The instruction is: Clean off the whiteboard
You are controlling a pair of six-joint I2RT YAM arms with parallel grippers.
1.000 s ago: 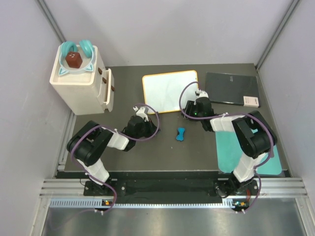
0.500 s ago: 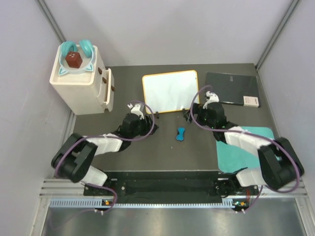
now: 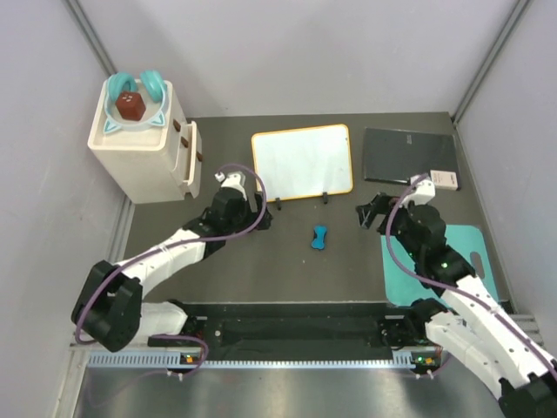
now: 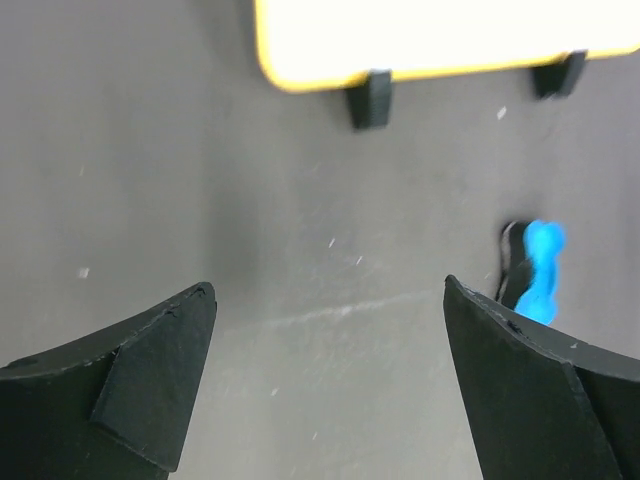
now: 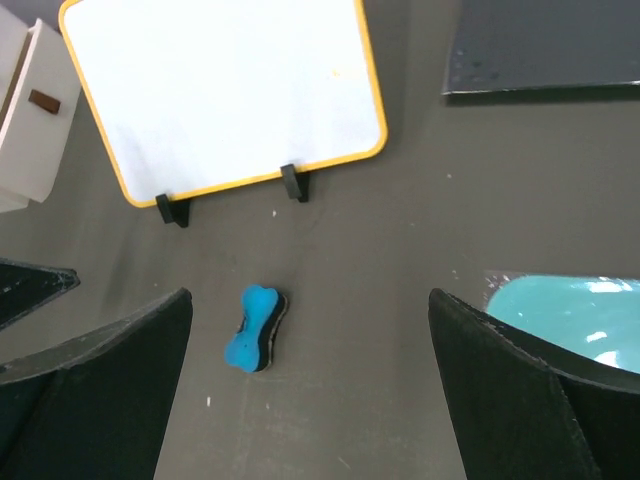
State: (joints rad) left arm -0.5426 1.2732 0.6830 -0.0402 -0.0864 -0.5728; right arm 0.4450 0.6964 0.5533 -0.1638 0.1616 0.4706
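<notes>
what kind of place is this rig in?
Likely an enclosed robot test cell: plain grey walls box in a dark table, with staged props like the whiteboard and blue eraser.

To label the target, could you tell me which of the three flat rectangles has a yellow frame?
The whiteboard, with two black feet; the dark slab and teal mat are frameless.

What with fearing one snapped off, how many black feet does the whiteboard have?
2. Both on the whiteboard, along its near edge: one foot by the left corner, another right of middle. None seems hidden.
</notes>
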